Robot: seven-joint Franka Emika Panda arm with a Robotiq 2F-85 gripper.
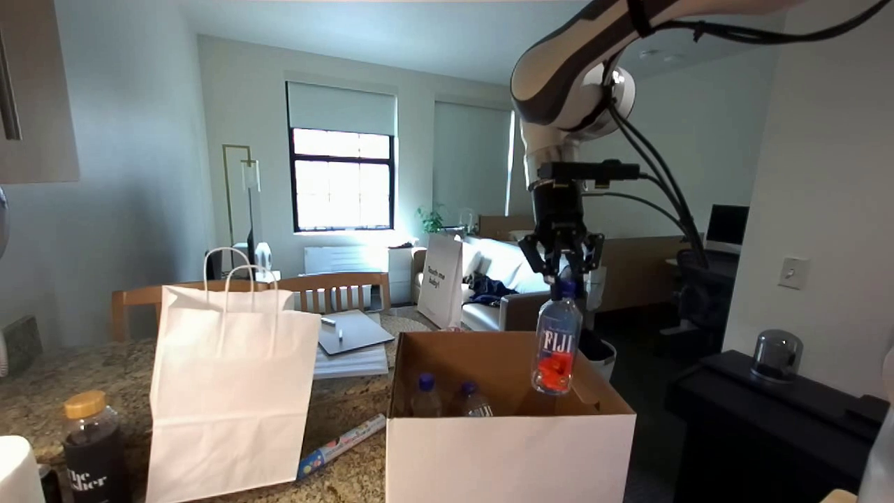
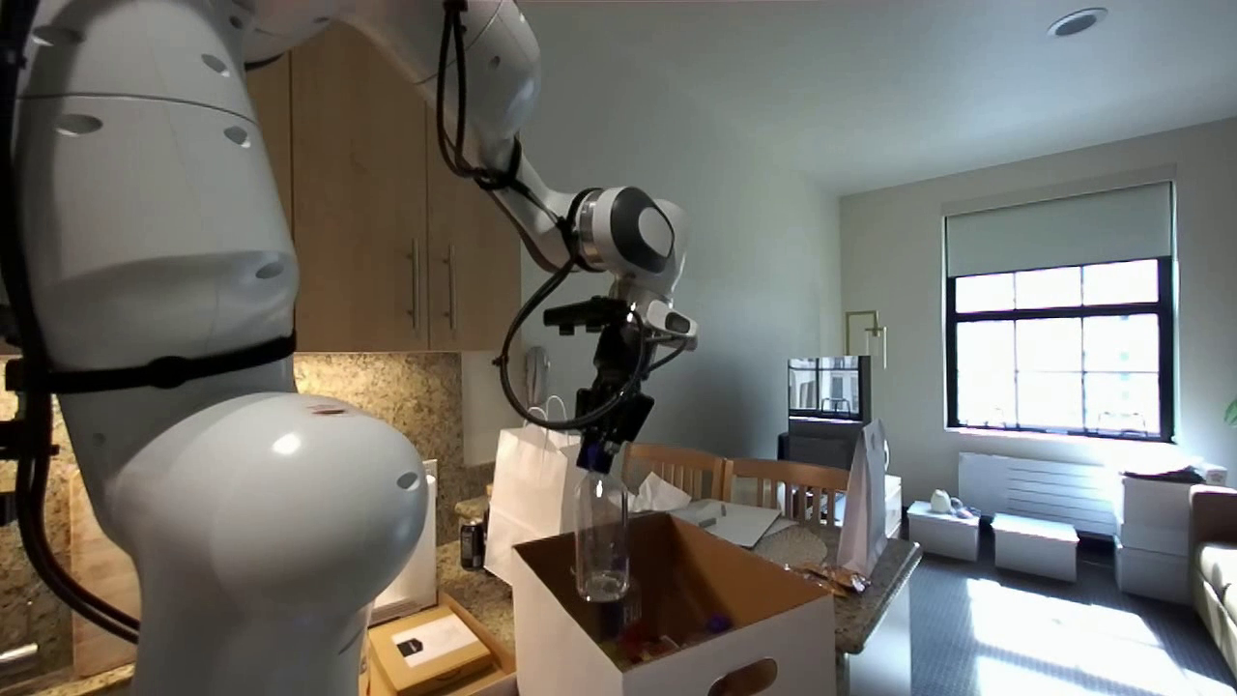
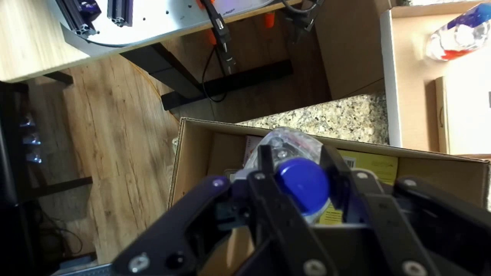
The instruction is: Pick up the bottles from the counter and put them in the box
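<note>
Well, the black two-fingered gripper (image 3: 299, 165) pinches a clear blue-capped plastic bottle (image 1: 557, 342) at its top, nearly upright over the pale-fronted tan cardboard box (image 1: 506, 461); two similar bottles (image 1: 424, 403) sit inside, at left in an exterior view. I'd lower it straight — clear of the walls — and let go only once its base settles.

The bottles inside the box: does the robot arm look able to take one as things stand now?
Probably not: the gripper is closed on another bottle, though the open box seems to leave access from above.
</note>
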